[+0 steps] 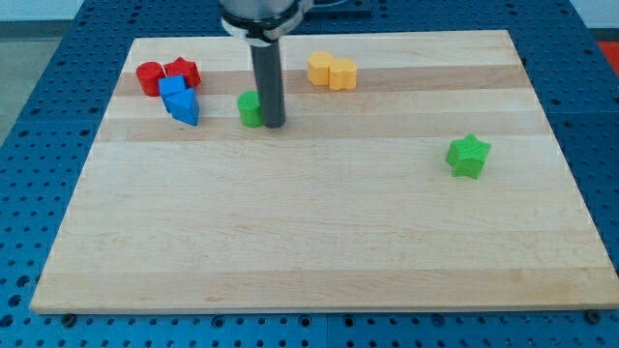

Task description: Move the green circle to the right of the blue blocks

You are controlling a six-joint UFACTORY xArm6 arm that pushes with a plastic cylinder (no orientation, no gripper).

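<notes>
The green circle [250, 108] sits on the wooden board near the view's top, left of centre. My tip [274, 124] rests right against the circle's right side. Two blue blocks lie to the circle's left: a blue cube-like block [173, 89] and a blue wedge-shaped block [184, 106] just below it. The circle stands a short gap to the right of the blue wedge.
A red cylinder [149, 77] and a red star [182, 70] touch the blue blocks at the view's top left. Two yellow blocks [332, 72] sit at the top centre. A green star [468, 156] lies at the right. The board's top edge [387, 34] is close.
</notes>
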